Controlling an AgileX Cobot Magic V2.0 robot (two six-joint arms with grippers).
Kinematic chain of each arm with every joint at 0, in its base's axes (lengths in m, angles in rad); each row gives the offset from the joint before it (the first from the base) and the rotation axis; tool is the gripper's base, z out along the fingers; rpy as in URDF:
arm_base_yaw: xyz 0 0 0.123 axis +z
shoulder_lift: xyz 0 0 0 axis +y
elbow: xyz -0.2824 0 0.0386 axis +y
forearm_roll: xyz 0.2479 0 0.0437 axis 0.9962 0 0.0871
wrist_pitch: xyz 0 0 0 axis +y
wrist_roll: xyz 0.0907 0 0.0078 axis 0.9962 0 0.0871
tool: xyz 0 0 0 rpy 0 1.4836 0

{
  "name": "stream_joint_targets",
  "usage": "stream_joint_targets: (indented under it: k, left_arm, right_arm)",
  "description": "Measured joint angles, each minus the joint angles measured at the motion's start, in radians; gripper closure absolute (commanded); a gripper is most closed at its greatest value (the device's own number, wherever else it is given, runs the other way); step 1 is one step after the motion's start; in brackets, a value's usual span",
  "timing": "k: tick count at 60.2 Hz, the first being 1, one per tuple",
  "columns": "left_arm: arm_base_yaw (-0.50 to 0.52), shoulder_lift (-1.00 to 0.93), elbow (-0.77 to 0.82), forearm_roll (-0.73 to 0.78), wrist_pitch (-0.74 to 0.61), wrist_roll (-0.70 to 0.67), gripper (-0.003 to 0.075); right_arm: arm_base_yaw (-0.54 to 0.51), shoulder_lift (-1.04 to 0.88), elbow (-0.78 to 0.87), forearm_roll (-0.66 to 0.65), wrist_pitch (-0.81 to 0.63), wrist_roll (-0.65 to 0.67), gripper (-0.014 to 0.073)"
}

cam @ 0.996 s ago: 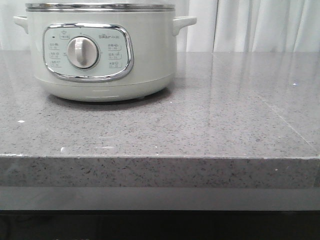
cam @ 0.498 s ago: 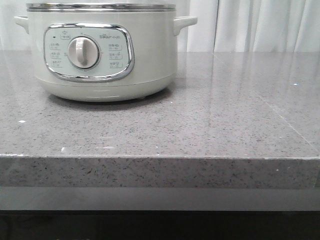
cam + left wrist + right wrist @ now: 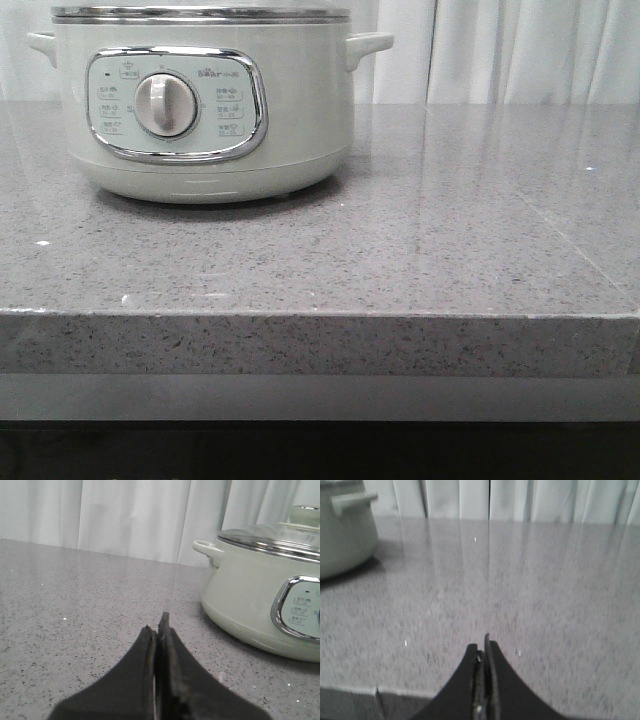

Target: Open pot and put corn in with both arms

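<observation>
The pale grey-green pot stands at the back left of the grey stone counter, its steel-rimmed lid on it and its white dial facing me. It also shows in the left wrist view with its lid knob, and its edge shows in the right wrist view. My left gripper is shut and empty, low over the counter to the pot's left. My right gripper is shut and empty near the counter's front edge. The corn is out of view. Neither gripper shows in the front view.
The grey speckled counter runs to a front edge. White curtains hang behind it.
</observation>
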Motion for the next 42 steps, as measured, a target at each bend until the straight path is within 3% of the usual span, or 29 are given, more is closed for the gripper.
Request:
stream_joint_targets:
  k: [42]
  left_arm:
    - [0.0,0.0,0.0,0.0,0.0,0.0,0.0741]
  right_arm:
    - [0.004,-0.004,0.042,0.002,-0.058,0.002,0.0662]
